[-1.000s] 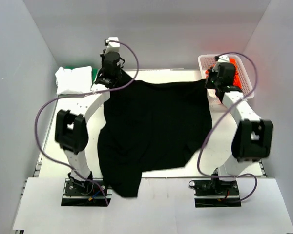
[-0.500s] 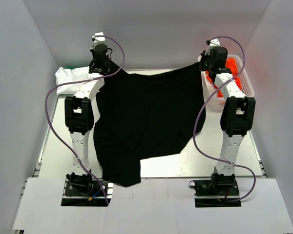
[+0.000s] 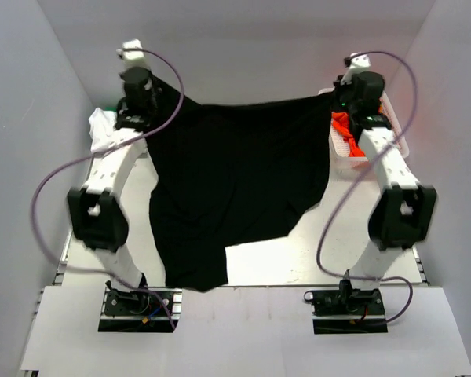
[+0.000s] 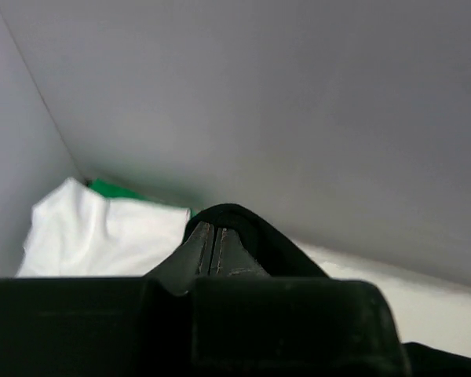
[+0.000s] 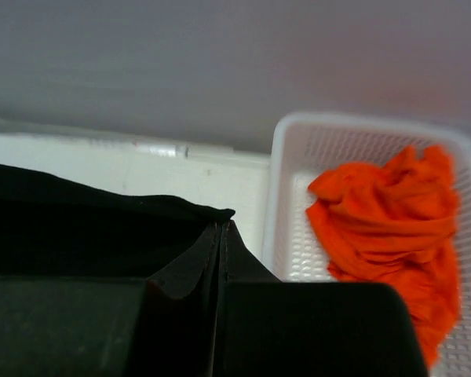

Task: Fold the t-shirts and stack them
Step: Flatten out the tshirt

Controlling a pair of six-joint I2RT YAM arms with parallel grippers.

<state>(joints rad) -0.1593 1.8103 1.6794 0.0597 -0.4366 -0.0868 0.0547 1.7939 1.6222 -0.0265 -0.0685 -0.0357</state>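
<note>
The black t-shirt [image 3: 235, 173] is up off the tabletop [image 3: 267, 267] along its top edge, stretched wide between my two arms toward the back wall. That edge sags a little in the middle. The rest of the cloth hangs and drapes down toward me, and one long flap on the left side reaches almost to the near edge of the tabletop, close to the left arm's base.

The left jaws are pinched fully together on the shirt's upper left corner; in the left wrist view I see the fingertips [image 4: 200, 243] meeting with a fold of black cloth humped over them. The right jaws are closed the same way on the upper right corner, where a thin black hem runs out to the left of the tips.

Just beyond the left jaws, in the back left corner, lies a white t-shirt [image 4: 102, 236] with a strip of a green t-shirt [image 4: 114, 189] showing behind it. Beside the right jaws stands a white basket [image 5: 286, 196] with a crumpled orange t-shirt [image 5: 392, 228] inside it.
</note>
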